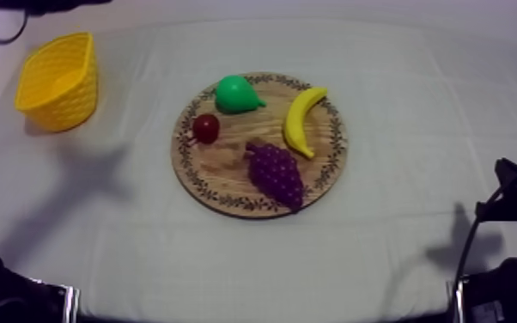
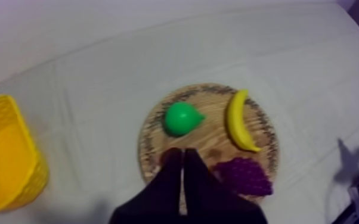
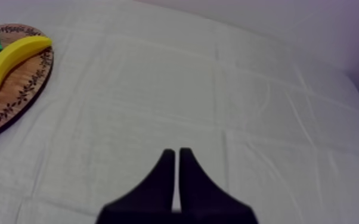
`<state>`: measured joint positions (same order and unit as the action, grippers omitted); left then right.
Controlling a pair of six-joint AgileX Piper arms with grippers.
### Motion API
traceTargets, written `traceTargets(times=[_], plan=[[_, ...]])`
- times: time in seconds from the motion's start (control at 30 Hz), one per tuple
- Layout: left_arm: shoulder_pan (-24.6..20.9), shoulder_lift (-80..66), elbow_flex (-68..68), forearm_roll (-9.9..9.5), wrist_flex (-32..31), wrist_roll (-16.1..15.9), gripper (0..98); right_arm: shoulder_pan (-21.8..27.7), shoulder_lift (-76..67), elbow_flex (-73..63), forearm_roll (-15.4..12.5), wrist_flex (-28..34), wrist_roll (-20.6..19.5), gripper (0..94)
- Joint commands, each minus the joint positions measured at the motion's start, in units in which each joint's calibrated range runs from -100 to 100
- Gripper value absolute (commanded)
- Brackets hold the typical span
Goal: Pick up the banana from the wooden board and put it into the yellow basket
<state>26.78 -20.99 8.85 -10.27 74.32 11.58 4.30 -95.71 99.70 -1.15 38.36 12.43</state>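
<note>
With left gripper (image 2: 181, 156) and right gripper (image 3: 176, 154) both pinched empty, left should spread wide, reach ahead-right to the banana (image 2: 235, 122), straddling its middle.

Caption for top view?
Banana, pear, grapes and small red fruit lie on the wooden board; yellow basket stands apart.

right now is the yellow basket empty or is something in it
Empty: the yellow basket has a bare inside, and the banana lies on the wooden board beside the pear, grapes and small red fruit.
</note>
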Motion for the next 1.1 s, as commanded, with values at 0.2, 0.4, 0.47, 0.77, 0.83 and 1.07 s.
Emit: traceTargets(times=[0.2, 0.4, 0.47, 0.77, 0.83, 1.07], plan=[[7.0, 14.0, -16.3, 0.04, 6.1, 4.0, 0.0, 0.0, 0.0, 0.0, 0.0, 0.0, 0.0, 0.6], [9.3, 22.4, -22.8, 0.72, 8.8, 7.1, 0.0, 0.0, 0.0, 0.0, 0.0, 0.0, 0.0, 0.6], [9.7, 25.7, -25.6, 1.09, 10.6, 7.9, 0.0, 0.0, 0.0, 0.0, 0.0, 0.0, 0.0, 0.6], [10.6, 37.5, -32.5, 1.57, 13.0, 13.0, 0.0, 0.0, 0.0, 0.0, 0.0, 0.0, 0.0, 0.6], [10.4, 39.3, -32.9, 1.74, 13.0, 14.3, 0.0, 0.0, 0.0, 0.0, 0.0, 0.0, 0.0, 0.6], [9.0, 45.0, -34.9, 3.0, 13.0, 15.8, 0.0, 0.0, 0.0, 0.0, 0.0, 0.0, 0.0, 0.6]])
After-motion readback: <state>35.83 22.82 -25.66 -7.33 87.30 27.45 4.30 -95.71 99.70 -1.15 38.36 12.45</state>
